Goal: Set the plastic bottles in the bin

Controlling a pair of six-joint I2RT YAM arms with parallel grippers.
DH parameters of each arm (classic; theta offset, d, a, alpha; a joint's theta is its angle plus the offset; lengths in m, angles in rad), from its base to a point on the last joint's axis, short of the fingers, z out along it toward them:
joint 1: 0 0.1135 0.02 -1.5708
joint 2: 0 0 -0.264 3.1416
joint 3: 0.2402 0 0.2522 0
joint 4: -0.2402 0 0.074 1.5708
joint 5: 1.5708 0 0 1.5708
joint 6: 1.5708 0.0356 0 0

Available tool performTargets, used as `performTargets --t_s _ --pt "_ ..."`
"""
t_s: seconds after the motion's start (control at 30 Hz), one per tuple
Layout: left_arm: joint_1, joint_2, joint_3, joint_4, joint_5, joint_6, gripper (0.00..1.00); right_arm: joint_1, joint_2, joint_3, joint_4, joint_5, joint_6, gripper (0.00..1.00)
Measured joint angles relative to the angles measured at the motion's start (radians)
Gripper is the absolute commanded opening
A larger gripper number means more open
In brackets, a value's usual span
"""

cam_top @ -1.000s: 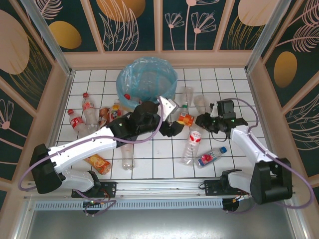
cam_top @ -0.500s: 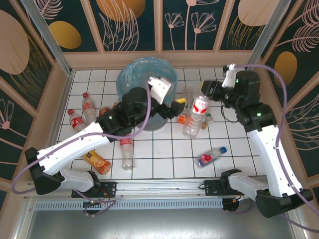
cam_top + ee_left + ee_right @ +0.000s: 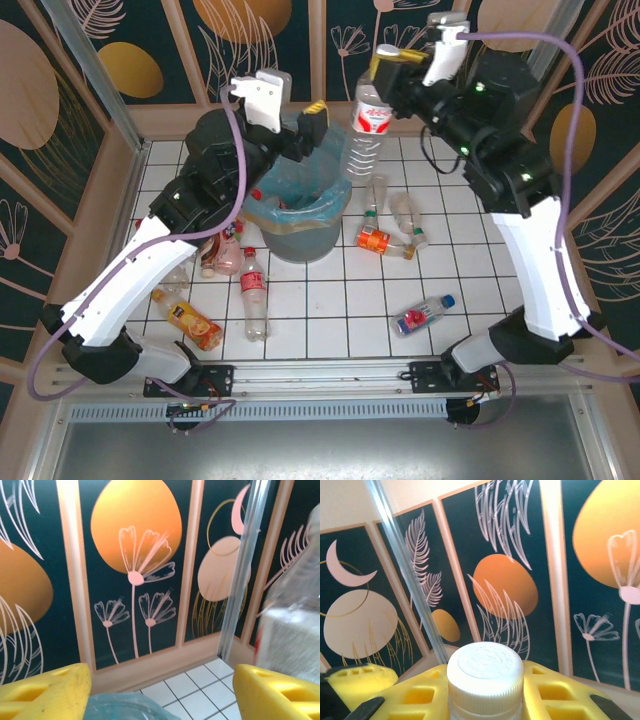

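the bottle [image 3: 368,125] has risen from mid-table and hangs upright by the bin's [image 3: 300,243] 1 o'clock rim, its neck clenched in the right gripper [image 3: 388,65]. the left gripper [image 3: 161,676] has lifted above the bin, fingers spread, empty. loose bottles [image 3: 253,295] lie at 4 and 8 o'clock.

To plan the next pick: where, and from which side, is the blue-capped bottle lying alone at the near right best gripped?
Probably at the labelled middle of the blue-capped bottle, from straight above, with the fingers across its width. It lies flat and slanted, its cap toward the far right. There are bare tiles along both long sides, so the fingers should fit down there.
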Motion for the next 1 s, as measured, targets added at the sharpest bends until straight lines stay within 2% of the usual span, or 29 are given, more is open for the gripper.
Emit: performTargets --t_s 0.2,0.33,0.7,1.0 --pt "0.106 -0.002 -0.034 0.023 -0.001 -0.065 0.72 0.029 0.058 -0.271 0.293 -0.05 -0.051 0.0" --pt "0.126 -0.06 -0.178 0.056 -0.016 -0.095 0.73 0.038 0.174 -0.299 0.385 -0.069 -0.075 0.0" --pt "0.125 -0.232 -0.453 0.107 -0.036 -0.142 0.76 0.074 0.357 -0.318 0.451 -0.13 -0.197 0.0" --pt "0.125 -0.29 -0.529 0.128 -0.073 -0.146 0.8 0.073 0.377 -0.464 0.465 -0.189 -0.19 0.01"
